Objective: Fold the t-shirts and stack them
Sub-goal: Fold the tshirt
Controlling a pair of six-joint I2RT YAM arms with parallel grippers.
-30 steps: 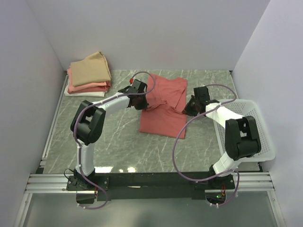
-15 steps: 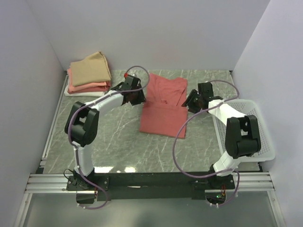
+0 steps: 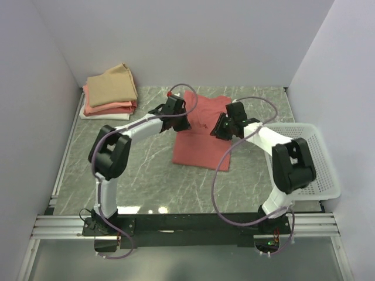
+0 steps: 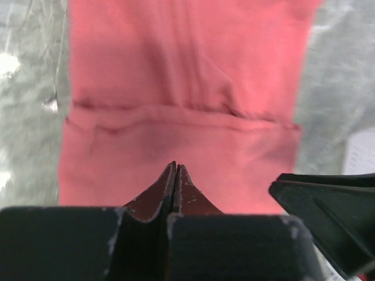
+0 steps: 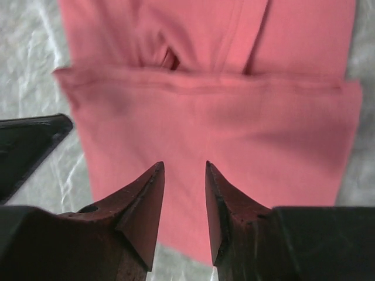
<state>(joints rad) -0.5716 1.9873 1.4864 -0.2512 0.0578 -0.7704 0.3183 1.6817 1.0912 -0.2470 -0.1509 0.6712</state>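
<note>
Left wrist: left tool (image 4: 176, 167) tips together, right tool (image 5: 184, 168) narrowly apart, over creased salmon-red t-shirt (image 4: 176, 70)

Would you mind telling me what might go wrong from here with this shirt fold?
The left gripper and right gripper hang close together over the salmon-red t-shirt, so they might collide. The right arm's purple cable crosses the shirt's edge and may drag it.

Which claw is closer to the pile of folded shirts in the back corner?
The left claw is nearer: it hovers over the left edge of the salmon-red shirt, on the side facing the folded stack. The right claw is over the shirt's right side.
</note>
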